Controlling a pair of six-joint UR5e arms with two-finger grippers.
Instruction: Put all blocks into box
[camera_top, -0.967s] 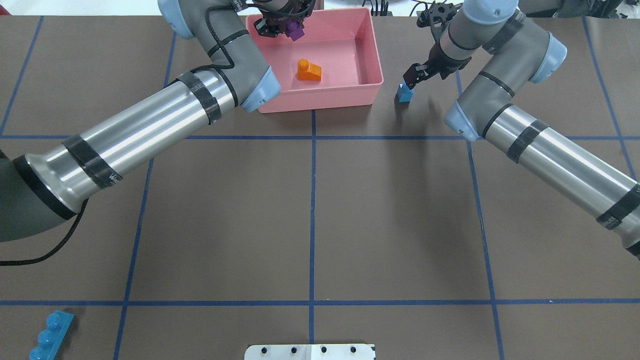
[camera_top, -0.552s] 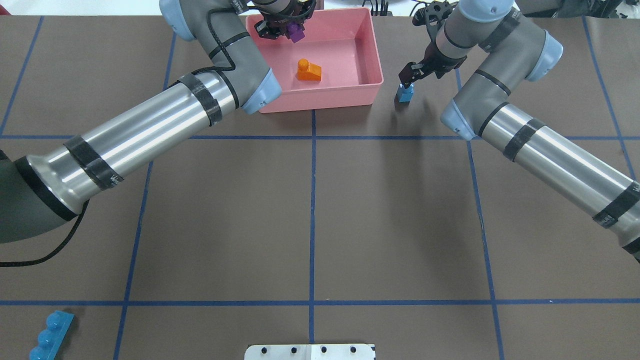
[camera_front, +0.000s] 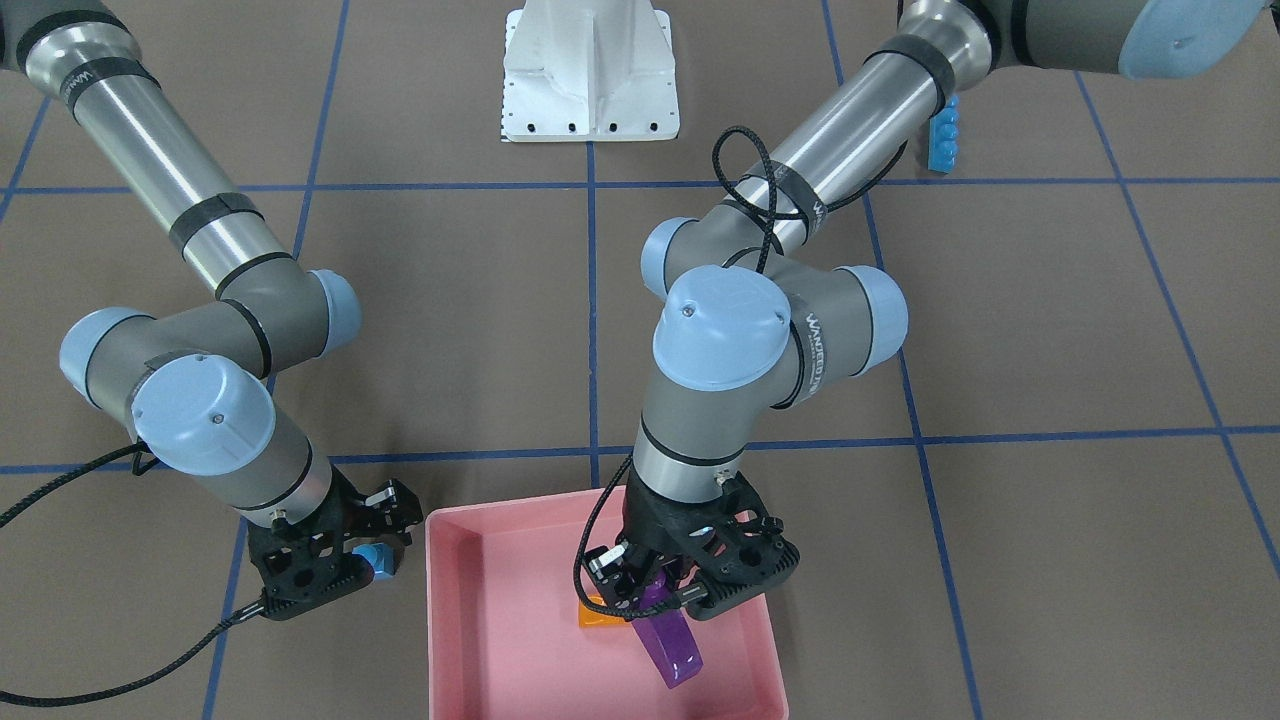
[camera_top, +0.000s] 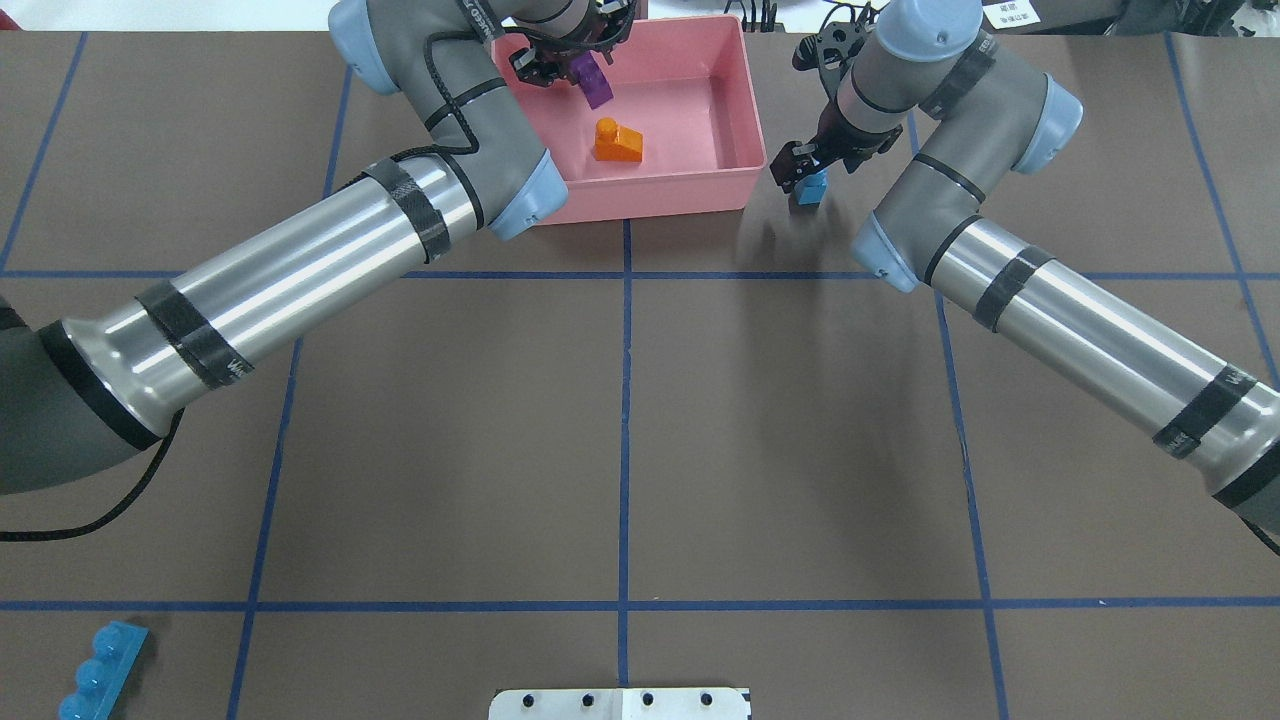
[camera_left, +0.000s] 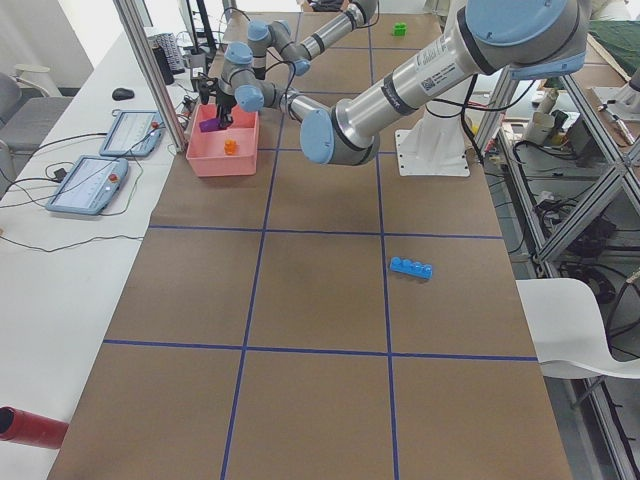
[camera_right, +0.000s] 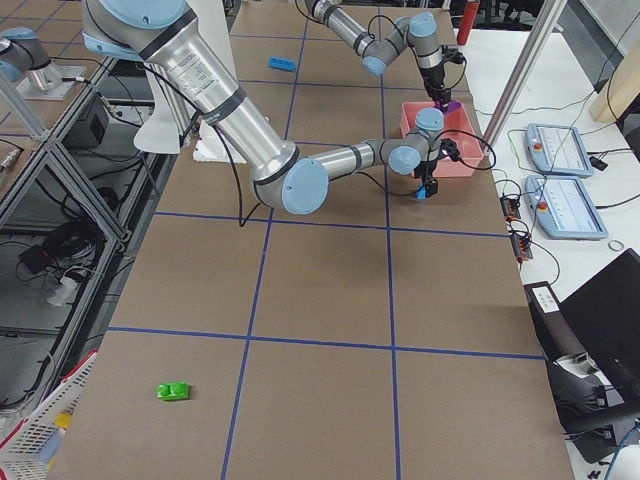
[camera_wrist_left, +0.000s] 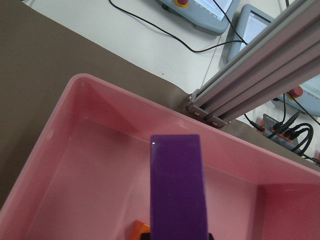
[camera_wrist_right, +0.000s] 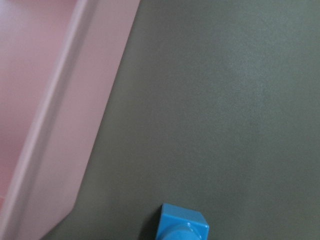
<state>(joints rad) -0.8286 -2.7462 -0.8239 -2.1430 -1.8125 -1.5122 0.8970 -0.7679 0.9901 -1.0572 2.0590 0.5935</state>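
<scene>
My left gripper (camera_top: 575, 55) is opening on the purple sloped block (camera_top: 596, 86) and letting it go, tilted, over the pink box (camera_top: 650, 196), as the front-facing view (camera_front: 672, 645) and the left wrist view (camera_wrist_left: 176, 185) also show. The orange block (camera_top: 616, 141) lies inside the box. My right gripper (camera_top: 795, 168) is low over the small blue block (camera_top: 813, 188), which sits on the table just right of the box (camera_wrist_right: 50, 125); the jaws look open around it (camera_front: 376, 561). The long blue block (camera_top: 100, 672) lies at the near left. The green block (camera_right: 174, 391) lies far off on the table.
The white robot base (camera_front: 590, 70) stands at the table's near edge. Blue tape lines cross the brown table. Tablets and cables lie beyond the box's far side (camera_wrist_left: 210, 10).
My right gripper has moved left and down onto the small blue block, which stays in place. My left gripper has started to let go of the purple block over the box.
</scene>
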